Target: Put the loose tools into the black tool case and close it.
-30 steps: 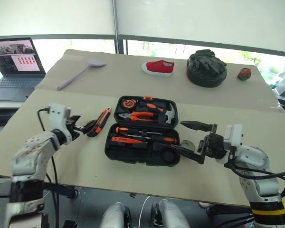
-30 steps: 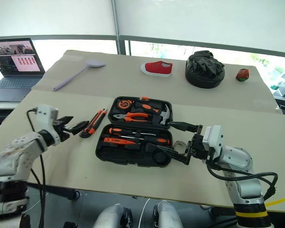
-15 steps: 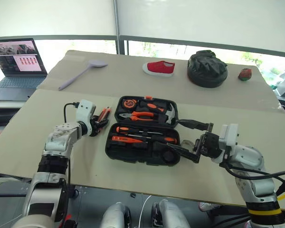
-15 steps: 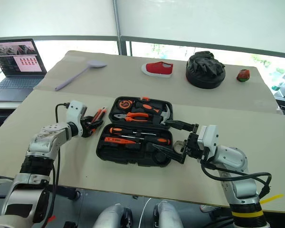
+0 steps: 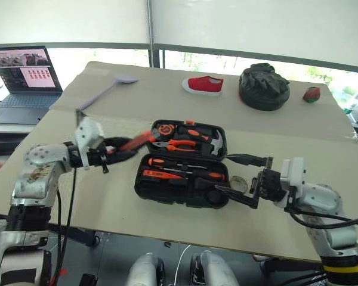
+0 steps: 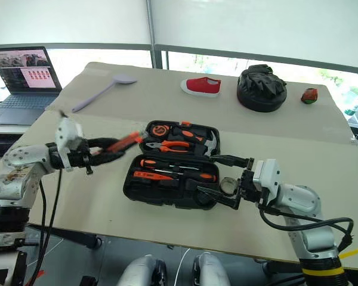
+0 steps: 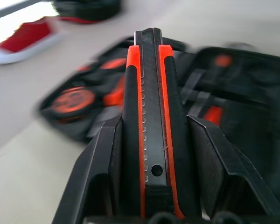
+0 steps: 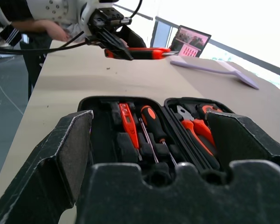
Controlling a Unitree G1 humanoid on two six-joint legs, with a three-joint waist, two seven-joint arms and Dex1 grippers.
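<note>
The black tool case point(image 5: 167, 192) lies open on the near table, with screwdrivers point(image 5: 178, 164) in its front half. My left gripper point(image 5: 116, 150) is shut on the orange-black utility knife point(image 5: 137, 141). It holds the knife off the table just left of the case, pointing at it. In the left wrist view the knife point(image 7: 149, 116) stands clamped between my fingers point(image 7: 107, 163). My right gripper point(image 5: 238, 177) stands open at the case's right edge. The small grey tape roll point(image 6: 228, 185) lies between its fingers, untouched.
Pliers point(image 5: 176, 144), a hammer point(image 5: 212, 143) and a tape measure point(image 5: 163, 128) fill the case's rear half. On the far table lie a lilac spoon point(image 5: 101, 92), a red shoe point(image 5: 203, 85), a round black bag point(image 5: 264, 87) and a small red object point(image 5: 311, 94). A laptop point(image 5: 24, 74) stands far left.
My left gripper shut on the utility knife, lifted it off the table and swung it to point right at the case. The right arm stayed put.
</note>
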